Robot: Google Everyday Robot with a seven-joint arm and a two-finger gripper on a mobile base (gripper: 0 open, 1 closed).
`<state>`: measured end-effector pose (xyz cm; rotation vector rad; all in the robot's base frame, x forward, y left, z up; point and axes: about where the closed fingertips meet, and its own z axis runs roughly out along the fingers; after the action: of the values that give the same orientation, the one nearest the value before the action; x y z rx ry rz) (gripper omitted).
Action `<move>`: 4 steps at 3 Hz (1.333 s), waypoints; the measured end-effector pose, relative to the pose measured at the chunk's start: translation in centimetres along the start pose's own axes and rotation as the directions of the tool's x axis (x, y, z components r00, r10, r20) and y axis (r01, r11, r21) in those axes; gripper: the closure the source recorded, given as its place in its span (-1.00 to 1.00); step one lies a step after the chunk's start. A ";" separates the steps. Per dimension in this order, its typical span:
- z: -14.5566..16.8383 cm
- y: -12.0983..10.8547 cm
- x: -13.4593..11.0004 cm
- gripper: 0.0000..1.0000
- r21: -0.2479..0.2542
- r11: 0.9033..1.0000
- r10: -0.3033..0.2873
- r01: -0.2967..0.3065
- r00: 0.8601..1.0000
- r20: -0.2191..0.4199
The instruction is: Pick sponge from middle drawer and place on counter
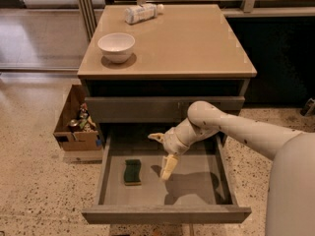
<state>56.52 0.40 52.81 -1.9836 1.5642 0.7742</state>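
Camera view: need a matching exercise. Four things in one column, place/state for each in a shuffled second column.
Things:
1. sponge
2. bowl
3. bottle
4. gripper

Places/states:
A. upright on the counter, toward its picture-left side
B. over the open middle drawer, beside the sponge without touching it, jaws spread, holding nothing
C. flat on the drawer floor
D. lying on its side at the counter's far edge

Pairs: 1-C, 2-A, 3-D, 4-B
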 end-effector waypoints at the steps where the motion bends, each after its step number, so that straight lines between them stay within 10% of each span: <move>1: 0.9 0.2 -2.6 -1.00 -0.031 0.996 -0.081 0.084 0.993 0.091; 2: 2.5 0.6 -3.9 -1.00 -0.081 0.987 -0.131 0.136 0.989 0.062; 4: 6.8 1.6 -3.5 -1.00 -0.195 0.974 -0.156 0.113 0.962 -0.223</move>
<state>53.47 7.12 50.33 -2.3634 1.5124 0.6635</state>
